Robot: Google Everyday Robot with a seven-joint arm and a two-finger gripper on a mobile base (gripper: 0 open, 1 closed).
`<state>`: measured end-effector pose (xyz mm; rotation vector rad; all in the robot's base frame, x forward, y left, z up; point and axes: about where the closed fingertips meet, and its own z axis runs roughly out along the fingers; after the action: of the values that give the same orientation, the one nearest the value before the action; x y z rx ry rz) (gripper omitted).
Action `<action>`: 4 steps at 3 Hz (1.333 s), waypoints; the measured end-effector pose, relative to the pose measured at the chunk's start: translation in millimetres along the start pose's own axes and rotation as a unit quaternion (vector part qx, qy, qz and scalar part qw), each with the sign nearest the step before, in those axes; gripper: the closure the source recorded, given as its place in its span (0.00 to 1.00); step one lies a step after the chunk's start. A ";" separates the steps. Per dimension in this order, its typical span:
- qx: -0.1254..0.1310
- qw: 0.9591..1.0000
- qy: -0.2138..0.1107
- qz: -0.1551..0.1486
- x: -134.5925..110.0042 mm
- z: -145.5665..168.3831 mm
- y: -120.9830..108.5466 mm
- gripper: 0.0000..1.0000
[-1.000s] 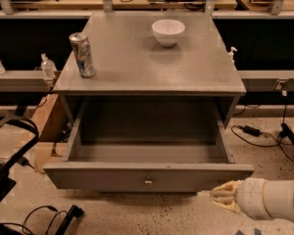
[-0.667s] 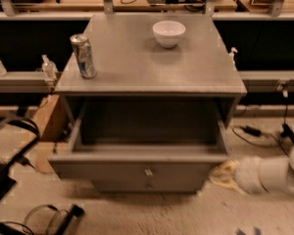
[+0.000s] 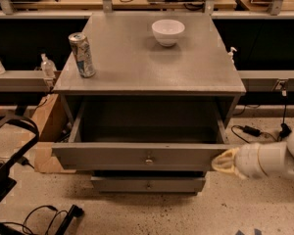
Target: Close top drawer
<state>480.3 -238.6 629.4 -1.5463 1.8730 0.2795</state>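
Observation:
The top drawer (image 3: 137,155) of the grey cabinet is pulled out, its inside empty; its flat front has a small metal knob (image 3: 148,159) at the centre. My gripper (image 3: 224,161), pale yellow on a white arm coming in from the right, rests against the right end of the drawer's front panel. A lower drawer (image 3: 148,184) with a narrower front sits shut beneath it.
On the cabinet top (image 3: 137,67) stand a drink can (image 3: 82,55) at the left and a white bowl (image 3: 167,32) at the back. Cables (image 3: 250,130) lie on the speckled floor to the right. A black frame (image 3: 10,151) and a cardboard box (image 3: 44,126) stand at the left.
The drawer has slid inward, towards the cabinet, with my gripper following against its right front end. The lower drawer's front now shows beneath it.

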 end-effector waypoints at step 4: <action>-0.008 0.999 0.031 -0.004 5.6 25.3 -124.9 1.00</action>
<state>605.3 -262.5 638.5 -1.5890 1.9163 0.2453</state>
